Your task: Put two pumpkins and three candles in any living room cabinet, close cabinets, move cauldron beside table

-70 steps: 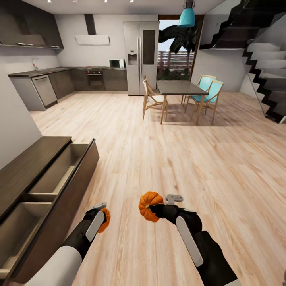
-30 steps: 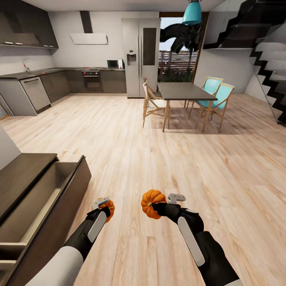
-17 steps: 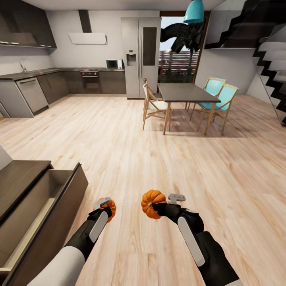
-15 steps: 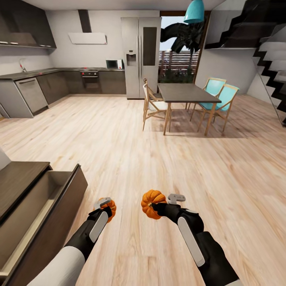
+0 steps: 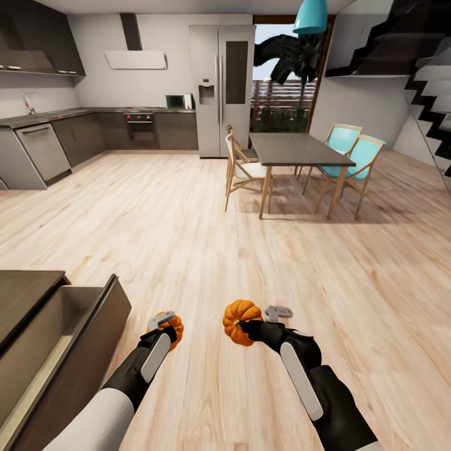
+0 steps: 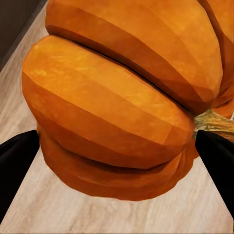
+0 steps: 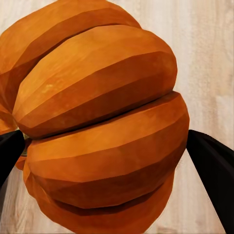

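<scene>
Each hand carries an orange ribbed pumpkin above the wood floor. My left gripper (image 5: 168, 324) is shut on one pumpkin (image 5: 173, 326), which bulks large between the black fingers (image 6: 17, 165) in the left wrist view (image 6: 117, 112). My right gripper (image 5: 245, 326) is shut on the other pumpkin (image 5: 239, 321), seen close up in the right wrist view (image 7: 102, 126). The dark-brown cabinet (image 5: 22, 294) stands at the lower left with a drawer (image 5: 69, 338) pulled open, pale inside. Candles and cauldron are out of view.
A dark dining table (image 5: 297, 149) with wooden and teal chairs (image 5: 351, 156) stands ahead to the right. The kitchen counter (image 5: 37, 134) and fridge (image 5: 222, 88) line the back wall. Black stairs (image 5: 432, 81) rise at the right. Bare wood floor (image 5: 188, 238) lies between.
The whole view has shifted: the cabinet has slid toward the lower left and the dining table has come nearer, so the camera moved. Both grippers keep their pumpkins in the same pose.
</scene>
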`<state>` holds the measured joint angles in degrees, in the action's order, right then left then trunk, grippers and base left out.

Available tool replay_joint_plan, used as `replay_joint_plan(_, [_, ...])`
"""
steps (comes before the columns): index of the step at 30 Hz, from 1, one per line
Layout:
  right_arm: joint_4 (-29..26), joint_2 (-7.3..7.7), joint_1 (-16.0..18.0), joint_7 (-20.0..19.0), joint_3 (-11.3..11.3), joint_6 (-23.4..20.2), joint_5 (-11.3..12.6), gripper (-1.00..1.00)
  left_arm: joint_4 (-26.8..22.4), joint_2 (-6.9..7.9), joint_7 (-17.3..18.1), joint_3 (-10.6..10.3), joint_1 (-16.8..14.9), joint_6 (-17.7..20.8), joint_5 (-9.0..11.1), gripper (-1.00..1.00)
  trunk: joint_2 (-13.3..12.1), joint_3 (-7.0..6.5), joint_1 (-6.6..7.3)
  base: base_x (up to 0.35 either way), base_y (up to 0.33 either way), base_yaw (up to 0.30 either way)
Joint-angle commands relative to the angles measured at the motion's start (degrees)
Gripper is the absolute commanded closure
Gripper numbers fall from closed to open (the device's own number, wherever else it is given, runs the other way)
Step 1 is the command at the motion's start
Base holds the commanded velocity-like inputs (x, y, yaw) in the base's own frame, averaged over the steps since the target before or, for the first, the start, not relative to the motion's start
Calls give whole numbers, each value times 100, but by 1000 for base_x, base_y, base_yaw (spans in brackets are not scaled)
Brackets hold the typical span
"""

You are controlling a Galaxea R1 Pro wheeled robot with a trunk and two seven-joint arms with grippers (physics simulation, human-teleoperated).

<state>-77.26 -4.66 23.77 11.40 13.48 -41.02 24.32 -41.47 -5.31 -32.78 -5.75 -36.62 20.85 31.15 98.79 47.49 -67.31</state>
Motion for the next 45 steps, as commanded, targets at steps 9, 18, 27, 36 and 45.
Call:
replay_joint_plan(9, [-8, 0, 5, 56, 9, -11, 81, 100, -11, 4, -53, -23, -3, 15, 22, 100, 2, 5, -3, 350, 0, 0])
replay_joint_plan(18, [-8, 0, 5, 56, 9, -14, 80, 100, -11, 4, -53, -23, -3, 14, 22, 100, 2, 5, -3, 350, 0, 0])
replay_joint_plan(27, [-8, 0, 5, 56, 13, -20, 76, 100, -11, 4, -53, -23, -3, 15, 22, 100, 2, 5, -3, 350, 0, 0])
replay_joint_plan(36, [-19, -8, 5, 55, 15, -20, 73, 100, -11, 4, -53, -23, -3, 13, 22, 100, 2, -32, -3, 350, 0, 0])
replay_joint_plan(45, [-18, -6, 5, 54, 15, -20, 68, 100, -11, -9, -55, -98, -3, 14, 22, 100, 2, -112, -3, 350, 0, 95])
